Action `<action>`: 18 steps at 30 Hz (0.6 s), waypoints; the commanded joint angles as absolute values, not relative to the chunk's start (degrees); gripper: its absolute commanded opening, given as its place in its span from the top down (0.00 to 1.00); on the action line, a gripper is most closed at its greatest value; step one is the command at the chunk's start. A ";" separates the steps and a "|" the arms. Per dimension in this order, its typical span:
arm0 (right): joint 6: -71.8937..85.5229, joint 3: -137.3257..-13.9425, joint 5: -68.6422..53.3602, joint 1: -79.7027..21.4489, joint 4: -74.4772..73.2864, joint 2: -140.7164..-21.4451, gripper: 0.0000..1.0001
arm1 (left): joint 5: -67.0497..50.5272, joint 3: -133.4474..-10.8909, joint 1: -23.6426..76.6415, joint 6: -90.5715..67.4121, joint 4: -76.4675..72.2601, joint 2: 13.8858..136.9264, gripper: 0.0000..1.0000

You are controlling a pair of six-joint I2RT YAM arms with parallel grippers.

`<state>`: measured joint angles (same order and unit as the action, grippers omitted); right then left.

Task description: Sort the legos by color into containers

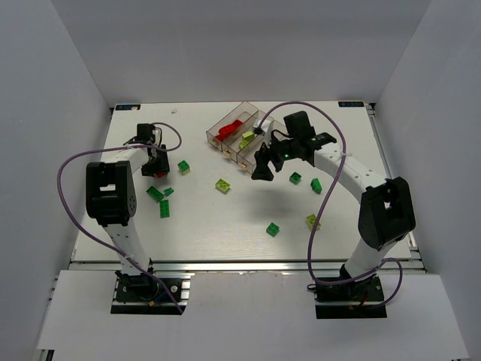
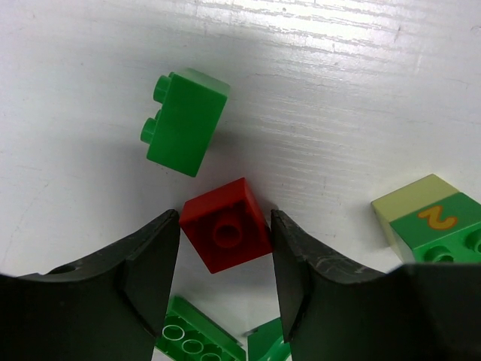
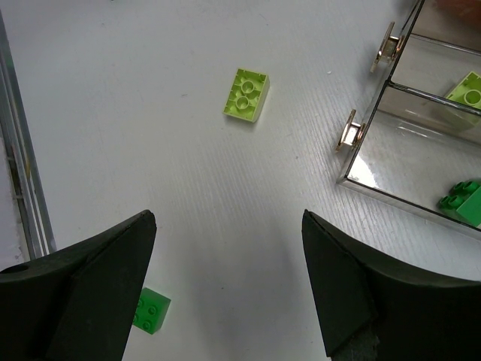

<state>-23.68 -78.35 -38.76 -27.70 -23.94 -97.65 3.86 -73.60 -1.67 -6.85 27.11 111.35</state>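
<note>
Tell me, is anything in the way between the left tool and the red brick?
Nothing visible is. The red brick sits right between the fingers of the left tool, which seem to touch its corners. A green brick lies just beyond it, apart, and more green pieces lie under the tool, none between.

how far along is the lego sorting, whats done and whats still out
Partly done. The clear smoky plastic trays already hold red bricks, a pale yellow-green brick and a green brick in separate compartments. In hand: the left gripper has its jaws against a small red studded brick on the white table; the right gripper is open and empty. Left: several loose green bricks and yellow-green bricks, scattered.
</note>
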 commanded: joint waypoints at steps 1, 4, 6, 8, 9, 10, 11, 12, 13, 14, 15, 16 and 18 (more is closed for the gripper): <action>-23.20 -79.63 -39.64 -27.33 -23.12 -97.21 0.17 | 2.11 -71.63 -1.85 -5.89 29.36 110.04 0.39; -23.12 -79.54 -39.64 -27.33 -23.12 -97.12 0.17 | 2.37 -71.89 -1.85 -6.59 29.27 110.39 0.39; -23.12 -79.28 -39.64 -27.42 -23.12 -96.94 0.17 | 2.72 -72.07 -1.85 -7.29 29.00 110.74 0.41; -23.12 -79.10 -39.64 -27.42 -23.12 -96.86 0.17 | 2.90 -72.51 -1.93 -8.96 28.65 111.35 0.45; -23.20 -79.01 -39.64 -27.42 -23.12 -96.86 0.17 | 2.99 -72.68 -1.93 -9.57 28.39 111.44 0.46; -23.20 -78.93 -39.55 -27.33 -23.12 -96.77 0.17 | 2.99 -72.86 -1.85 -10.89 27.87 111.79 0.48; -23.20 -78.93 -39.55 -27.42 -23.12 -96.85 0.17 | 2.90 -73.21 -1.85 -11.59 27.60 111.97 0.49; -23.38 -78.93 -39.46 -27.33 -23.12 -96.77 0.17 | 2.81 -73.30 -1.85 -12.21 27.51 112.06 0.51; -23.38 -78.84 -39.38 -27.42 -23.12 -96.77 0.17 | 2.38 -73.56 -1.93 -13.17 27.34 112.23 0.52; -23.38 -78.84 -39.29 -27.33 -23.12 -96.59 0.17 | 2.20 -73.74 -1.85 -13.62 27.25 112.41 0.54; -23.55 -78.75 -39.29 -27.33 -23.12 -96.59 0.17 | 2.11 -73.74 -1.85 -14.23 27.07 112.33 0.56; -23.55 -78.66 -39.29 -27.33 -23.12 -96.50 0.17 | 2.02 -73.65 -1.85 -14.50 27.07 112.15 0.57; -23.55 -78.57 -39.20 -27.33 -23.12 -96.50 0.17 | 2.11 -73.21 -1.85 -14.50 26.72 111.80 0.60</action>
<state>-23.53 -78.32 -38.74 -27.70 -23.92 -97.65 4.16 -73.56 -1.83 -12.16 26.50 111.28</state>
